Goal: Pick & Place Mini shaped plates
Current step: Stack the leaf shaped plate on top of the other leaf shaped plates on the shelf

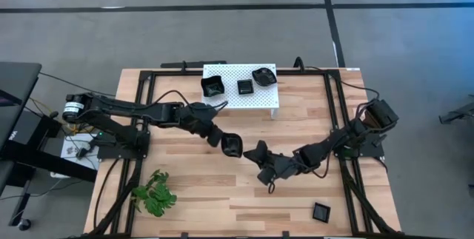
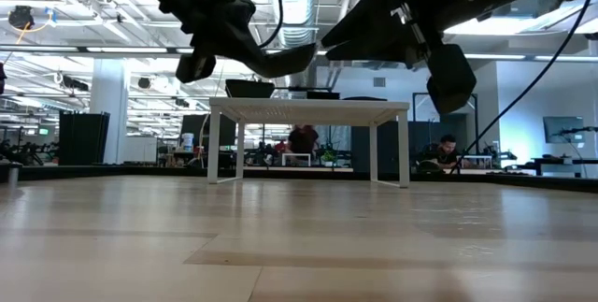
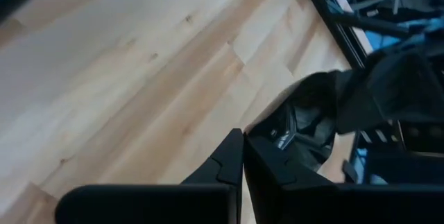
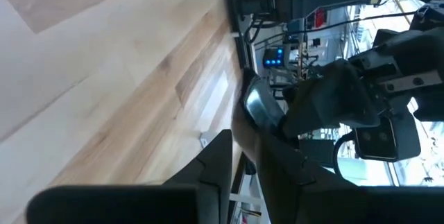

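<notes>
Near edge of wooden table [image 1: 222, 194]: one small square black plate [image 1: 321, 211] lying flat toward the right corner; green plant sprig [image 1: 155, 192] toward the left corner, well apart from the plate.

Mid-table, raised above the boards: left gripper [image 1: 220, 133], fingers together, clamped on a black mini plate [image 1: 232, 146] held off the surface; right gripper [image 1: 258, 152] just beside it, reaching in from the right, fingers part open, not yet on that same plate; only the left claw holds the dish; in the low view the plate [image 2: 285, 61] hangs between the two arms, clear of the tabletop.

Far side: white perforated platform [image 1: 241, 97] on legs; three black plates on its top: a larger wavy-edged one [image 1: 212, 86] at the left end, a small square one [image 1: 244, 86] in the middle, a leaf-shaped one [image 1: 264, 76] at the right end; all three apart from one another.

Beyond the table: open room, people at desks, too small to detail.
</notes>
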{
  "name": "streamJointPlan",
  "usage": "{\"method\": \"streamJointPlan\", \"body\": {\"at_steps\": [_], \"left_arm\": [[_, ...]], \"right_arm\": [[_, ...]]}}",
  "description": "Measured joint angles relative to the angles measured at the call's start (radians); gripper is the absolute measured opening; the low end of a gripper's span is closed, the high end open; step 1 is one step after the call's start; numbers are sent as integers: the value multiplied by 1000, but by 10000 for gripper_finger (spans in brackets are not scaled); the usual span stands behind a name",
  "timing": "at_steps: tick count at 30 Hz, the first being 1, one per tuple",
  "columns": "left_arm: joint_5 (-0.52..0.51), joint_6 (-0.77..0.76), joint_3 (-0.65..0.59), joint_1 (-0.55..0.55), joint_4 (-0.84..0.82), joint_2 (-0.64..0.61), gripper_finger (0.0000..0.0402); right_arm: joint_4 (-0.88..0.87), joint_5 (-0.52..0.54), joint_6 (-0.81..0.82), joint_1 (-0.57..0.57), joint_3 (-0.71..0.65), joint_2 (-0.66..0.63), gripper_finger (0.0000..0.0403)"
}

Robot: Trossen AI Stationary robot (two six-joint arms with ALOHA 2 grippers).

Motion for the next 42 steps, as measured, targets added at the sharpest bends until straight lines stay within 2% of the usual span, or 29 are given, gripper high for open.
{"method": "streamJointPlan", "body": {"at_steps": [4, 18, 21, 24, 28, 30, 33, 37, 42], "left_arm": [[55, -3, 0, 0, -2, 0, 11], [27, -3, 0, 0, -60, 0, 11], [16, 1, 0, 1, -87, 0, 11], [13, 20, 1, 0, -85, 0, 11], [13, 24, 1, 0, -83, 0, 11], [13, 26, 1, 0, -83, 0, 11], [8, 27, 1, 0, -82, 0, 11], [-2, 27, 1, 1, -82, 0, 11], [-2, 27, 1, -5, -78, 0, 11]], "right_arm": [[0, -14, 1, 1, 0, 0, 59], [-4, -20, -60, -18, 1, 0, 59], [-103, 2, -57, -4, 42, -8, 59], [-290, -18, 26, -1, 137, -10, 59], [-731, -167, 204, -39, 311, -10, 59], [-838, -266, 273, -72, 374, -10, 59], [-847, -339, 292, -105, 425, -11, 59], [-818, -390, 199, -117, 437, -2, 59], [-808, -375, 118, -122, 434, 35, 59]]}}
